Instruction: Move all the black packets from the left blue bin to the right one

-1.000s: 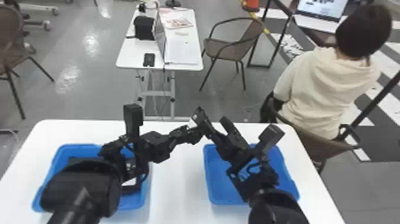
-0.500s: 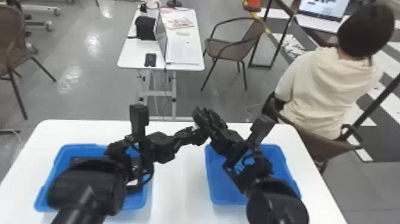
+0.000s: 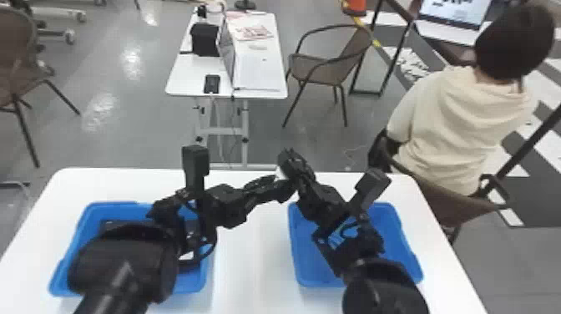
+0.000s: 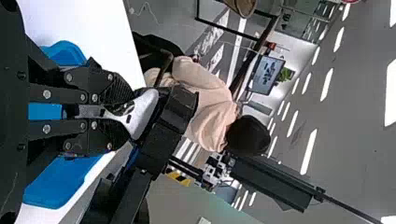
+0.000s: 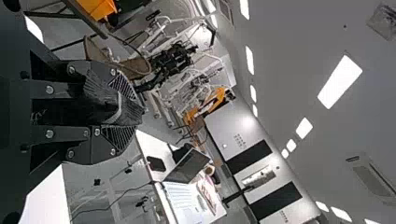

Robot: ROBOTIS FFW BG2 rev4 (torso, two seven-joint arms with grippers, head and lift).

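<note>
In the head view, my left gripper (image 3: 284, 186) and right gripper (image 3: 291, 162) meet above the table's far side, between the bins. One black packet with a pale face (image 4: 143, 113) is pinched in my left gripper (image 4: 128, 110), with the other gripper's black fingers against its far side. My right gripper (image 5: 132, 110) is shut on the dark packet (image 5: 95, 105) too. Dark packets (image 3: 114, 226) lie in the left blue bin (image 3: 66, 269), partly covered by the left arm. The right blue bin (image 3: 407, 244) is partly hidden by the right arm; its visible floor is bare blue.
Both bins stand on a white table (image 3: 250, 259), with a gap between them. Beyond it are a second table (image 3: 183, 79) with a laptop and an empty chair (image 3: 317, 69). A person sits in a chair behind the right far corner.
The right gripper's fingers, apart a second ago, have come together at the packet. The right gripper has shifted slightly, while the left gripper has barely moved.
</note>
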